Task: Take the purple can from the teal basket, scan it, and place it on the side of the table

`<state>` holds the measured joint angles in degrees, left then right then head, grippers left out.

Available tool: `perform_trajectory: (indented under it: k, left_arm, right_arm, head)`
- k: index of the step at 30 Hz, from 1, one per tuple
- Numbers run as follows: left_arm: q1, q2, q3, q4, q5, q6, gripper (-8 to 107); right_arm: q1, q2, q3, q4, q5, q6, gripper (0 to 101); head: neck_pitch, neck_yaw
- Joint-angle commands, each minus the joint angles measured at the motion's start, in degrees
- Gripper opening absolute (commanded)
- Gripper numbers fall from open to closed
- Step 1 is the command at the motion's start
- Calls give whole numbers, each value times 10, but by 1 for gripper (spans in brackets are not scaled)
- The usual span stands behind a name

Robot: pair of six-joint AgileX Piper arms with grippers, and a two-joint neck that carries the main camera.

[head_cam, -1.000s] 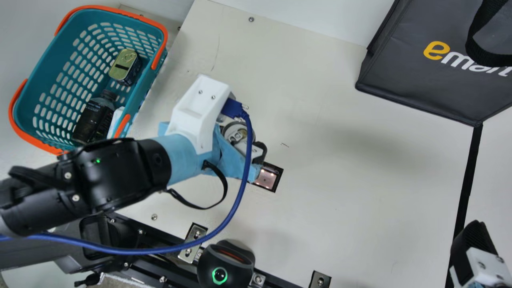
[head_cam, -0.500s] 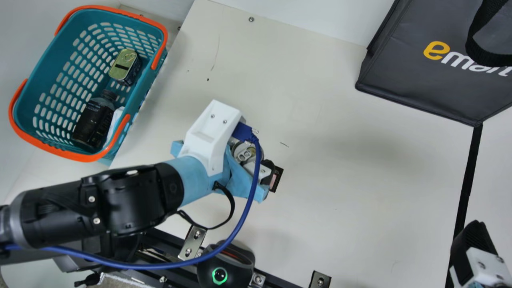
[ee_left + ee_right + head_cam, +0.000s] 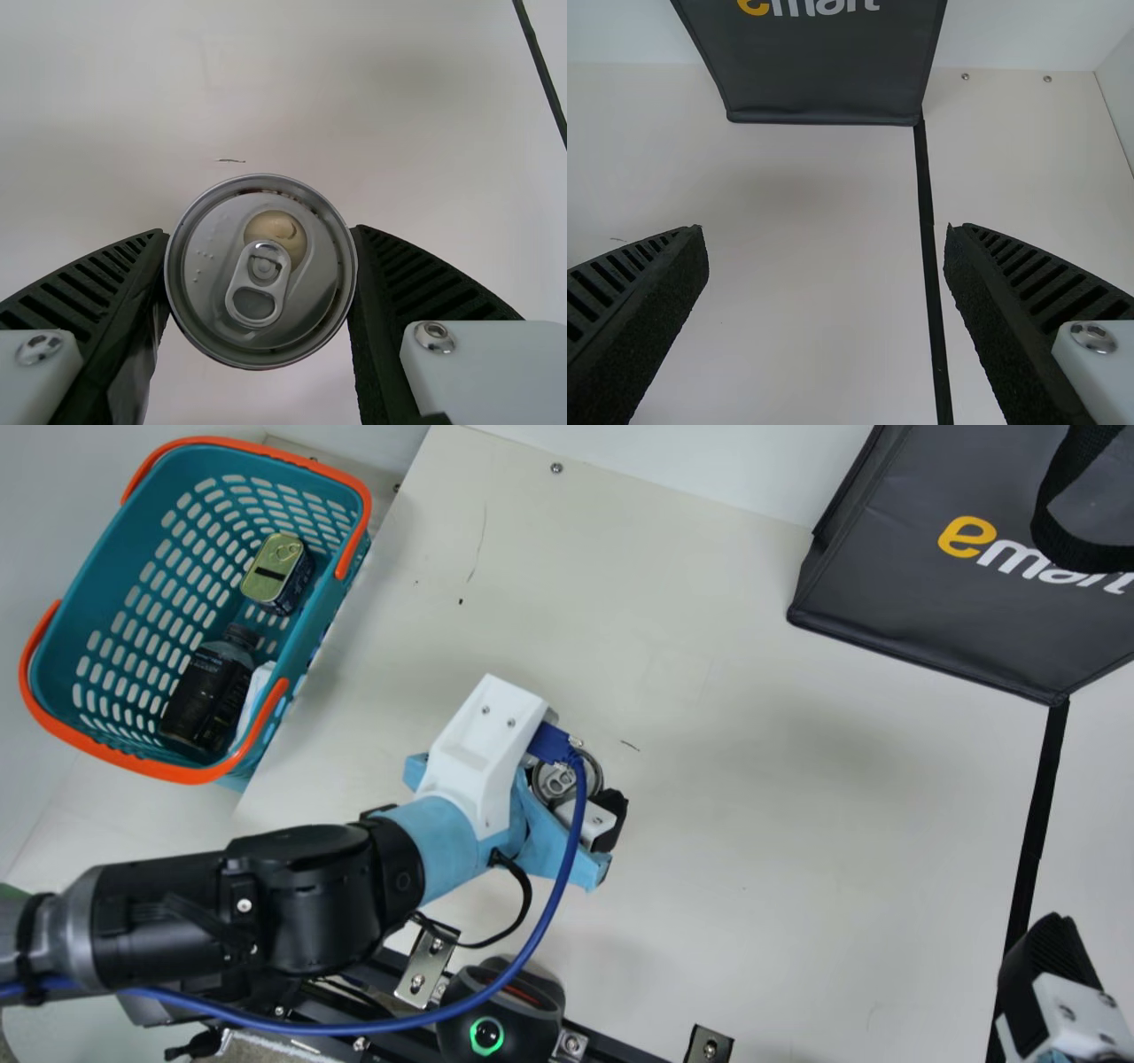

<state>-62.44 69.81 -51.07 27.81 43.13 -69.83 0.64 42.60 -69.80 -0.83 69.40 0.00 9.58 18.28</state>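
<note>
The table (image 3: 797,850) is flat and a pale cream color. A long black stripe (image 3: 1035,833) runs along it. Little round screws (image 3: 556,467) sit near its far edge, and a thin dark scratch (image 3: 629,745) is on top. A plain, pale wall (image 3: 1010,35) is behind it. The light is soft, with blurry gray shadows (image 3: 824,753)

The place looks like a lab mock-up of a shop checkout: teal basket (image 3: 108,567) upper left in the main view, shopping bag (image 3: 930,602) upper right, scanner (image 3: 523,1029) and bolted brackets (image 3: 428,964) along the cream counter's (image 3: 780,850) lower edge.
</note>
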Motion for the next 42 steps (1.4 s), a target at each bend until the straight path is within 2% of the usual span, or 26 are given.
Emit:
perform_trajectory:
  k: [1,18,29,42]
  left_arm:
    - [-2,3,5,15,-6,-14,-8]
    - [-21,26,46,102,-43,-93,-7]
    - [-30,26,57,119,-39,-110,29]
    - [-26,26,64,109,-45,-106,73]
  right_arm:
    - [0,0,0,0,0,0,95]
    - [0,0,0,0,0,0,95]
    - [0,0,0,0,0,0,95]
    - [0,0,0,0,0,0,95]
  head:
    - [-17,1]
    - [-17,1]
    - [-17,1]
    - [-17,1]
